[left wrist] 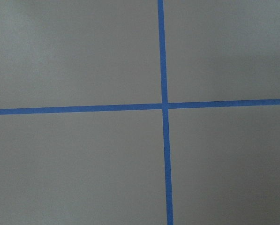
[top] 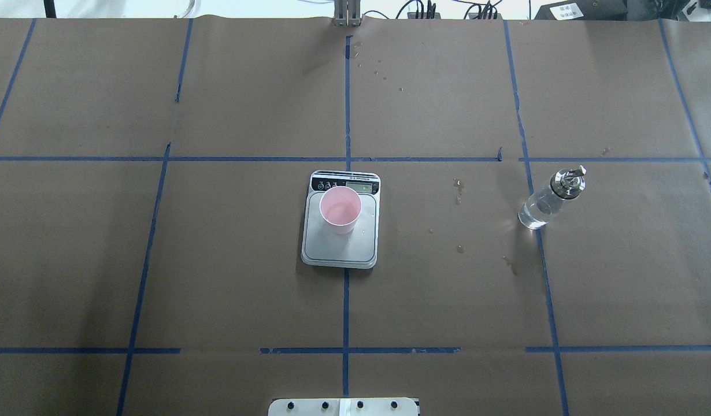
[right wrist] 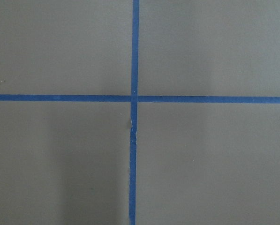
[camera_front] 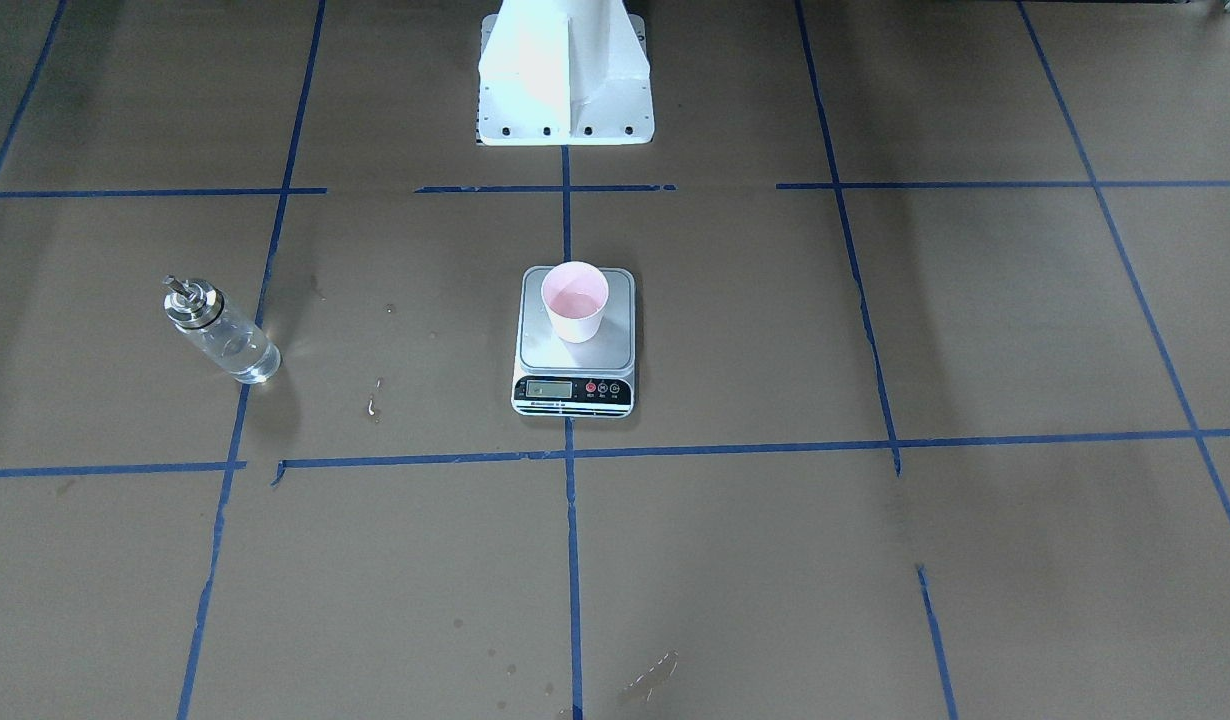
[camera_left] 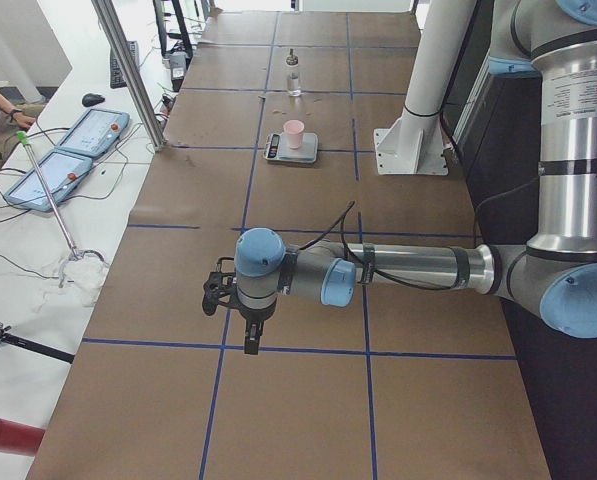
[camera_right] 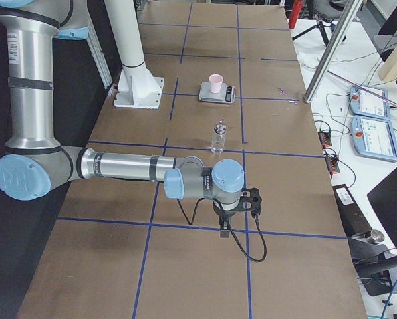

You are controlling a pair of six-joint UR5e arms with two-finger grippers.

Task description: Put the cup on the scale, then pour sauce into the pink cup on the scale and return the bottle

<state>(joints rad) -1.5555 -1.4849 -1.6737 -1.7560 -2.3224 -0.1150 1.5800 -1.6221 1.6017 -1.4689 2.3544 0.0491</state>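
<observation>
**A:** How much of the task is judged done?

**B:** Taken from the robot's edge outward, the cup (top: 340,209) is seen upright on the scale (top: 338,252) at the middle of the tabletop (top: 245,277), so that step is done. Whether sauce lies in it cannot be told. Wet spots (top: 458,188) are seen between scale and bottle (top: 549,199), which stands free toward the right end. Little is judged left.

**A:** And the bottle's axis?

**B:** It stands vertical, spout uppermost. The spout's heading is too small to tell.

**A:** The grippers?

**B:** The left gripper (camera_left: 250,346) is hung over the left end and the right gripper (camera_right: 223,231) over the right end, both apart from the bottle. Whether either is open or closed cannot be told.
</observation>
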